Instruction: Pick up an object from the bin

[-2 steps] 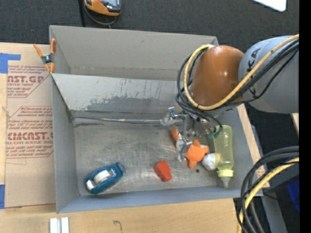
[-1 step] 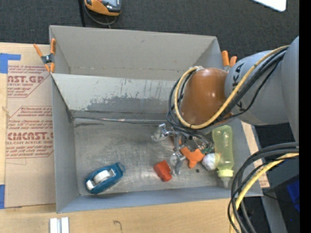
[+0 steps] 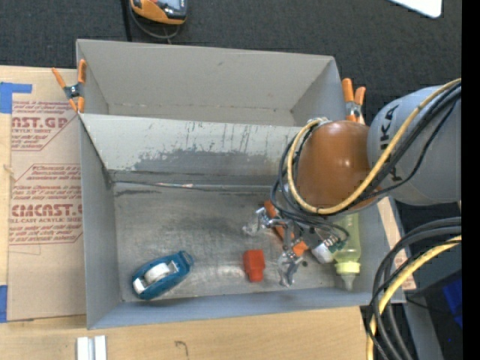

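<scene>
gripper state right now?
Gripper: open, holding nothing; a small red rectangular block lies just beside it on the bin floor.

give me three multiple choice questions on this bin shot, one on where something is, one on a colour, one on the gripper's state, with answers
1. Where in the bin does the blue and white tape dispenser lie?
A) lower left of the floor
B) upper right of the floor
C) under the gripper

2. What colour is the small block beside the gripper?
A) green
B) red
C) black

3. What state is the gripper in?
A) shut on the block
B) shut on the tape dispenser
C) open, holding nothing

Answers:
1 A: it lies at the lower left, well away from the arm.
2 B: it is orange-red against the grey floor.
3 C: the fingers stand apart, and the block lies on the floor just beside them.
</scene>
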Controlling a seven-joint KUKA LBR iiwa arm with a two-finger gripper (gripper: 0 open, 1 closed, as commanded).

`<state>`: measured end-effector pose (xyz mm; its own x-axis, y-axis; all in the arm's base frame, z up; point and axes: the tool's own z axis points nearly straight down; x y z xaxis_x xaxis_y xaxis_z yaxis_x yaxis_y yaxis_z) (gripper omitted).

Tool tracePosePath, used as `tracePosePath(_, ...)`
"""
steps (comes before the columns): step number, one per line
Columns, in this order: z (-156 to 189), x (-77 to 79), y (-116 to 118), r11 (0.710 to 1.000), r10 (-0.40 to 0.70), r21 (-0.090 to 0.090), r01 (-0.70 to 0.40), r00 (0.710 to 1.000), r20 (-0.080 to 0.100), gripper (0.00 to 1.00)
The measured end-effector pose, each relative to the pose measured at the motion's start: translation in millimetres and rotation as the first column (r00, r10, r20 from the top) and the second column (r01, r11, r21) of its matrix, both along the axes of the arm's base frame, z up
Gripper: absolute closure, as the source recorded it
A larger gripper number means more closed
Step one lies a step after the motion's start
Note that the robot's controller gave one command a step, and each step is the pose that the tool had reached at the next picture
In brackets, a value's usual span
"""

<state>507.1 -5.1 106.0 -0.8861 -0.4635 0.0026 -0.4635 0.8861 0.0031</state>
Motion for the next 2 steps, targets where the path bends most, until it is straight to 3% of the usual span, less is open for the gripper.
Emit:
tracePosePath(1, -33.5, 4.2, 110.4, 0.972, 0.236, 0.001, -0.236, 0.972, 0.009, 1.0)
tracePosePath(2, -33.6, 4.2, 110.3, 0.972, 0.235, 0.001, -0.235, 0.972, 0.009, 1.0)
